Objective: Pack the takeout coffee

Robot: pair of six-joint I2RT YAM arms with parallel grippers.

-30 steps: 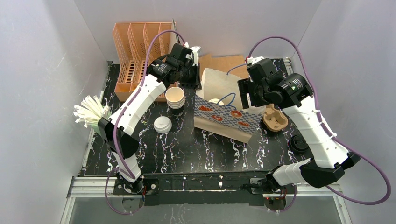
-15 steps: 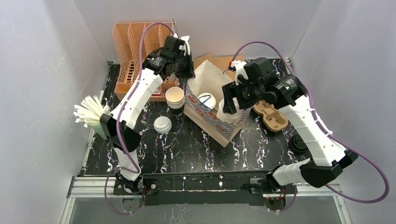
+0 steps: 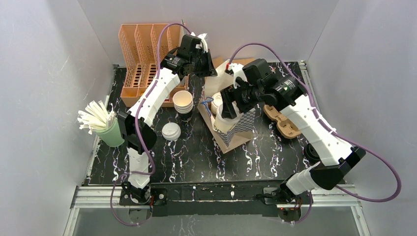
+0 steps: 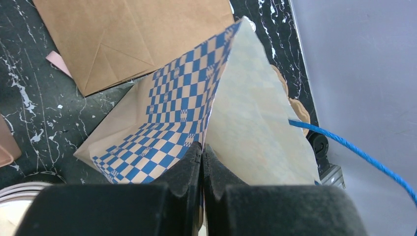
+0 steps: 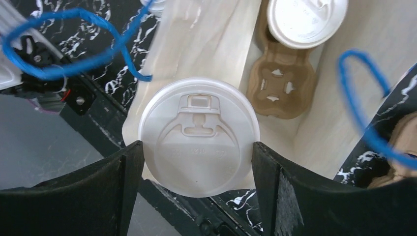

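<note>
Right wrist view has the right hand clamped on a lidded cup, one black finger pressed to each side of its white lid. The cup hangs at the open mouth of the checkered paper bag, between the two blue cord handles. Deep in the bag lies a pulp tray with a second lidded cup sitting in one pocket. From the left wrist, the left hand is pinched tight on the bag's top edge, holding it upright on the surface; a flat brown bag lies behind. From above, another pulp tray rests just right of the bag, with a stack of open cups and a loose lid to its left.
</note>
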